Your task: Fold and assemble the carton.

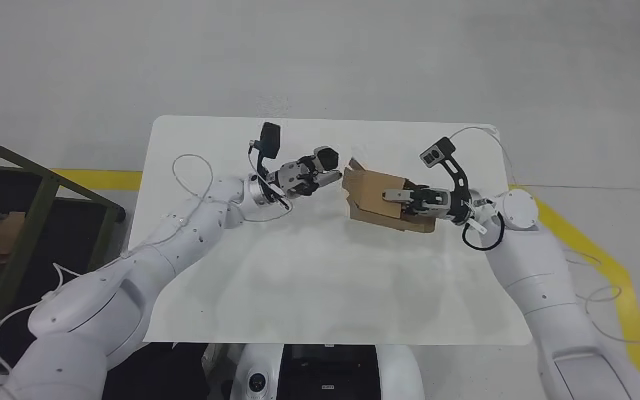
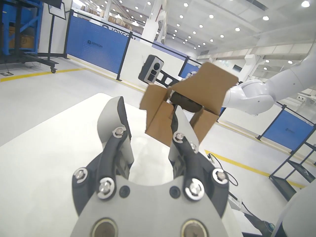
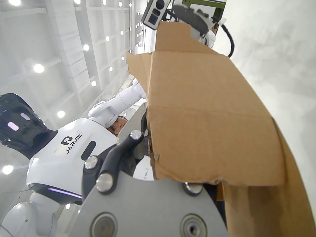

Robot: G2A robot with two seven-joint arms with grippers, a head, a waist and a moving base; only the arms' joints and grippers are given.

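Carton [image 1: 380, 197] is held off the desk [image 1: 300, 290], with our right end effector [image 1: 408, 198] clamped on its wall. Long axis runs arm to arm. The flapped open end faces our left end effector [image 1: 333, 170], whose fingers are apart just beside it, so left looks nearer for the fold.

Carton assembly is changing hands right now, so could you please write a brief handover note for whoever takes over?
Left gripper: open, holding nothing, right at the carton's open end.
Right gripper: shut on the carton's opposite end, holding it apparently clear of the table.
Done: carton opened out into a box shape, flaps standing out unfolded.
Left: fold the flaps in and close it up.
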